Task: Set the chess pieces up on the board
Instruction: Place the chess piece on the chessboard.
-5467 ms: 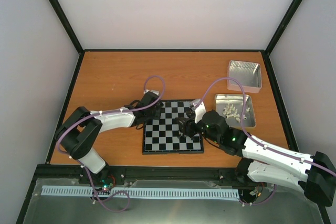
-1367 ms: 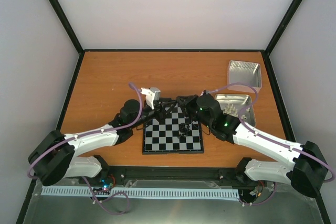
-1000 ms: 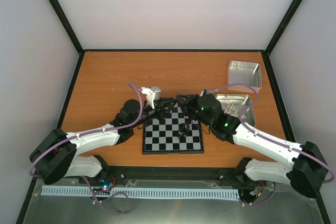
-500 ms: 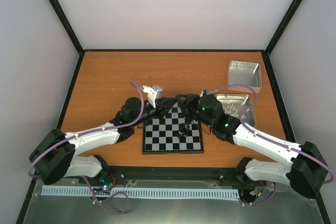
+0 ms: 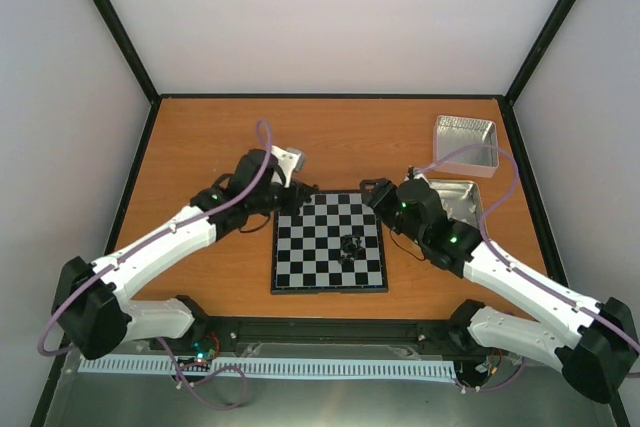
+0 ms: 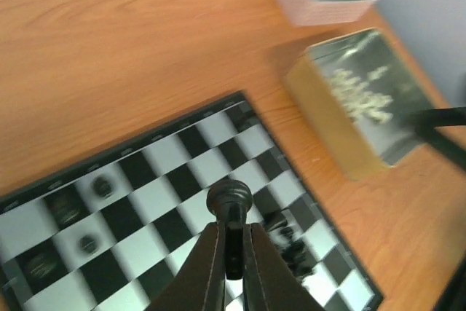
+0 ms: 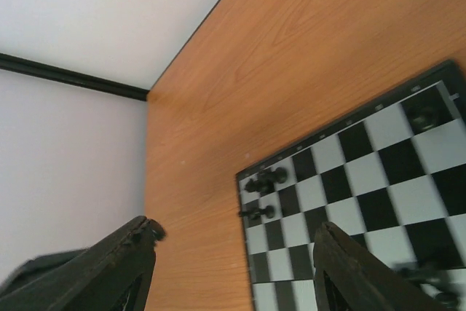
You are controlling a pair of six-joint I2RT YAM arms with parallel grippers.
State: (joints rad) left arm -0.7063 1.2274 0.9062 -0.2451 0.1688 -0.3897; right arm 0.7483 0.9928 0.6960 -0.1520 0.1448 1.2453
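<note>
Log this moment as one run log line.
left gripper shut on black piece | right gripper open, empty | board few pieces placed

Your counter (image 5: 200, 137) is an orange-brown wood-grain top. The board (image 5: 310, 272) lies flat on it, about midway between left and right and closer to the near edge. On your right sit two square silver tins: the far tin (image 5: 465, 137) by the far right corner, and the nearer tin (image 5: 466, 194) just right of the board.
</note>
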